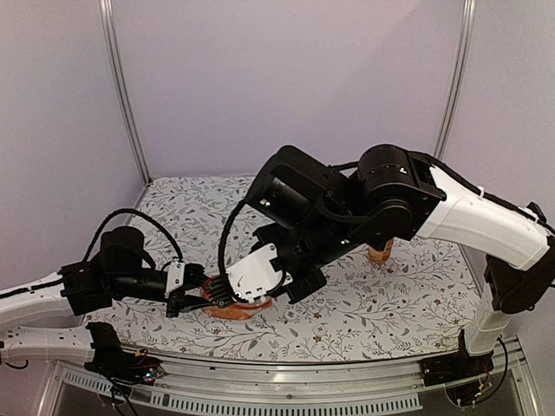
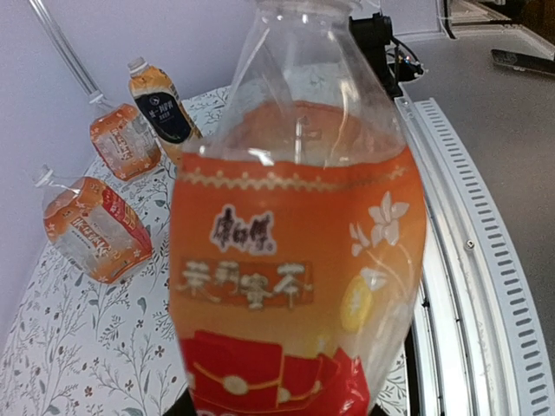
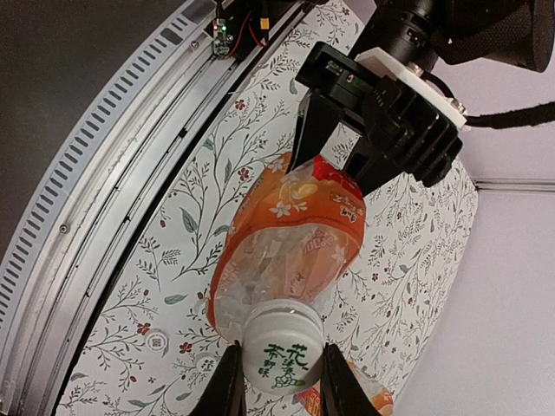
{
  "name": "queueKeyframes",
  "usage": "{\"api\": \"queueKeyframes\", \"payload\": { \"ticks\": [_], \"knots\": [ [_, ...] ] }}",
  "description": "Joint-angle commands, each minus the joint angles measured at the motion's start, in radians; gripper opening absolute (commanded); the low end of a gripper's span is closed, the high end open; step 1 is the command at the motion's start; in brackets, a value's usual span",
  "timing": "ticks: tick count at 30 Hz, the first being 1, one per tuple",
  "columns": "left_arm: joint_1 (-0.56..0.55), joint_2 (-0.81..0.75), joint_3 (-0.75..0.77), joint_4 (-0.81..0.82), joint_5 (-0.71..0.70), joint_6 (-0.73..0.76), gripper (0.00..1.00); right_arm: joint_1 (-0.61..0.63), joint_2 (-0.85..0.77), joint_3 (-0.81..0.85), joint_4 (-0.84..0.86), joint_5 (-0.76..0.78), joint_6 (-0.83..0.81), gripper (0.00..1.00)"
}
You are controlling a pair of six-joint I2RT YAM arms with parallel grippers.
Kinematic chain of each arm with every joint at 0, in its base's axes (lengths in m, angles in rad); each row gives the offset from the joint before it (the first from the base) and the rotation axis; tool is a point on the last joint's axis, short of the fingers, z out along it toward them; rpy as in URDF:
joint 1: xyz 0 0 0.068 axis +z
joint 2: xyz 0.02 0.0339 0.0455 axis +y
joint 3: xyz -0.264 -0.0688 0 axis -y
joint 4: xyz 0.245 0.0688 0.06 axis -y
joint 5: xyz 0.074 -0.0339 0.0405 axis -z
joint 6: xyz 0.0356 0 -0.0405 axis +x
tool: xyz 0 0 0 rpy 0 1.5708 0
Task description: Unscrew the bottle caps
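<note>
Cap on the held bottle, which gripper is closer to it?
Right. The right gripper is clamped on the cap; the left gripper grips the bottle at the other end, its base.

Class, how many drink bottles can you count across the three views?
4. One bottle lies held near the table's front edge, left gripper at its base, right gripper on its cap. Three more sit grouped farther back, one black-labelled; the right arm hides most from above.
</note>
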Motion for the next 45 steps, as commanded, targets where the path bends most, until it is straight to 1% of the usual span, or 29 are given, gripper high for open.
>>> {"api": "queueKeyframes", "payload": {
  "ticks": [1,5,9,10,12,14,17,23,24,25,26,27,28,29,30,34,36,37,38,39,41,42,45],
  "knots": [
    [-0.008,0.006,0.030,-0.004,0.024,-0.024,0.06,0.001,0.017,0.018,-0.132,0.032,-0.139,0.00],
    [-0.010,0.007,0.031,-0.003,0.021,-0.024,0.06,0.003,0.000,0.003,-0.104,0.008,-0.125,0.00],
    [-0.011,0.003,0.026,-0.003,0.020,-0.024,0.06,0.002,-0.050,-0.030,-0.048,-0.059,-0.121,0.00],
    [-0.011,0.000,0.025,-0.002,0.019,-0.024,0.06,0.000,-0.066,-0.037,-0.031,-0.084,-0.119,0.00],
    [-0.011,-0.003,0.022,-0.001,0.018,-0.024,0.06,-0.013,-0.128,-0.069,0.015,-0.182,-0.113,0.00],
    [-0.012,-0.004,0.021,-0.001,0.018,-0.024,0.06,-0.028,-0.189,-0.130,0.080,-0.271,-0.114,0.00],
    [-0.013,-0.009,0.016,0.006,0.012,-0.028,0.05,-0.029,-0.210,-0.150,0.104,-0.266,-0.130,0.00],
    [-0.013,-0.014,0.013,0.015,0.000,-0.038,0.05,-0.027,-0.126,-0.106,0.027,-0.162,-0.145,0.00],
    [-0.013,-0.014,0.013,0.015,-0.002,-0.037,0.05,-0.026,-0.110,-0.101,0.029,-0.137,-0.141,0.03],
    [-0.013,-0.015,0.013,0.016,-0.002,-0.038,0.05,-0.024,-0.105,-0.102,0.041,-0.120,-0.134,0.13],
    [-0.013,-0.016,0.011,0.017,-0.004,-0.040,0.05,-0.023,-0.102,-0.108,0.061,-0.081,-0.120,0.31],
    [-0.013,-0.018,0.010,0.022,-0.009,-0.043,0.05,-0.021,-0.106,-0.115,0.087,-0.056,-0.102,0.53],
    [-0.013,-0.019,0.007,0.027,-0.016,-0.048,0.05,-0.021,-0.116,-0.122,0.113,-0.039,-0.061,0.72],
    [-0.013,-0.021,0.005,0.035,-0.028,-0.057,0.05,-0.021,-0.126,-0.133,0.143,-0.020,-0.034,0.93],
    [-0.013,-0.023,0.002,0.044,-0.042,-0.067,0.05,-0.018,-0.136,-0.147,0.189,0.003,0.006,0.98],
    [-0.013,-0.026,-0.011,0.093,-0.125,-0.119,0.08,-0.019,-0.184,-0.178,0.331,0.020,0.248,0.99],
    [-0.013,-0.028,-0.019,0.129,-0.189,-0.160,0.08,-0.019,-0.188,-0.168,0.386,0.040,0.520,0.99],
    [-0.013,-0.028,-0.023,0.133,-0.218,-0.176,0.08,-0.019,-0.181,-0.146,0.377,0.055,0.616,0.99],
    [-0.013,-0.028,-0.025,0.168,-0.244,-0.189,0.08,-0.020,-0.160,-0.114,0.345,0.069,0.780,0.97],
    [-0.013,-0.025,-0.025,0.177,-0.265,-0.196,0.08,-0.020,-0.135,-0.079,0.310,0.082,0.881,0.92],
    [-0.013,-0.019,-0.024,0.180,-0.273,-0.201,0.08,-0.020,-0.085,-0.035,0.241,0.118,1.134,0.82],
    [-0.013,-0.016,-0.022,0.180,-0.273,-0.200,0.08,-0.019,-0.071,-0.024,0.212,0.135,1.200,0.77],
    [-0.013,-0.011,-0.020,0.181,-0.278,-0.201,0.08,-0.017,-0.034,-0.008,0.138,0.187,1.387,0.73]
  ]
}}
